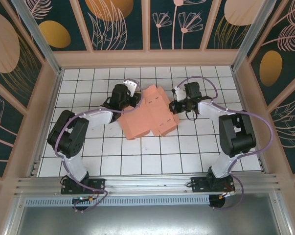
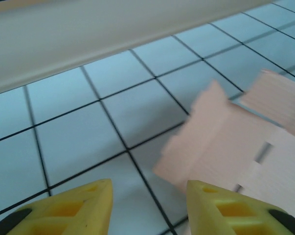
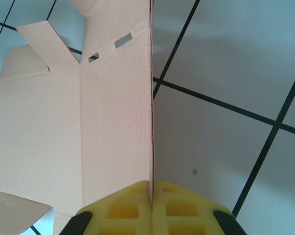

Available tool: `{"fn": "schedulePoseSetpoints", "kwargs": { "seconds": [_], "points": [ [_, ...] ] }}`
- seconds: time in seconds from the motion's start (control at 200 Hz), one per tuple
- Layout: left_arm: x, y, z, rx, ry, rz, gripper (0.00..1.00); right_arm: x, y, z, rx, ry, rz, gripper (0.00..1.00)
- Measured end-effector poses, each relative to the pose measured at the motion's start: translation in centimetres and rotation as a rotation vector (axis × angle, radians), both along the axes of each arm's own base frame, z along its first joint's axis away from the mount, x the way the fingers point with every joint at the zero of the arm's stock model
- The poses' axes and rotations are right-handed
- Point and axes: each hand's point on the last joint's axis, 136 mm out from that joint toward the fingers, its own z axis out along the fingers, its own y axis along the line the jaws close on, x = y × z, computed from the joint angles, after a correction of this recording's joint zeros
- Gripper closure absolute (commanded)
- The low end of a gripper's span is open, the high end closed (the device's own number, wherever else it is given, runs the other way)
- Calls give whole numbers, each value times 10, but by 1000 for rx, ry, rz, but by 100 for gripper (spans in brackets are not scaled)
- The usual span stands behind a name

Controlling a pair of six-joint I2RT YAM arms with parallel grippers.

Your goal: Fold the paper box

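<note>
While the paper box [image 1: 152,115] lay as a partly opened sheet near the middle of the tiled tabletop [image 1: 88,161], it sat between the two hands. In the top view its long axis appeared to run roughly from 7 o'clock to 1 o'clock. The right hand [image 3: 151,198] was pressed together on the sheet's right-hand edge, and the cardboard [image 3: 88,137] spread away from that pinch toward 9 o'clock. The left hand [image 2: 149,205] was spread and held nothing, with the near flap [image 2: 225,142] lying just beside its right finger, toward 2 o'clock from the hand. In the top view the left hand [image 1: 131,89] stood at the sheet's 10 o'clock corner and the right hand [image 1: 175,108] at its 3 o'clock edge. Judged from this, the left hand must travel toward 3 o'clock to meet the flap.
</note>
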Motion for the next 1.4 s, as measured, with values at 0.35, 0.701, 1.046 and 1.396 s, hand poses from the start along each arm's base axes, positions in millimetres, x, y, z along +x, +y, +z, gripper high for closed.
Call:
{"fn": "schedulePoseSetpoints", "kwargs": {
  "seconds": [0.35, 0.701, 1.046, 1.396],
  "points": [
    [6, -12, -41, -24, 166, -38, 61, -2, 2, 4, 4, -11, 5, 100],
    [-18, -38, -45, -54, 219, -230, 73, -2, 2, 4, 4, -12, 7, 100],
    [-46, -59, -50, -111, 306, -406, 70, -3, 3, 4, 4, -12, 9, 100],
    [-38, -67, -93, -47, 434, -424, 70, -5, 7, 4, 3, -9, 19, 100]
  ]
}}
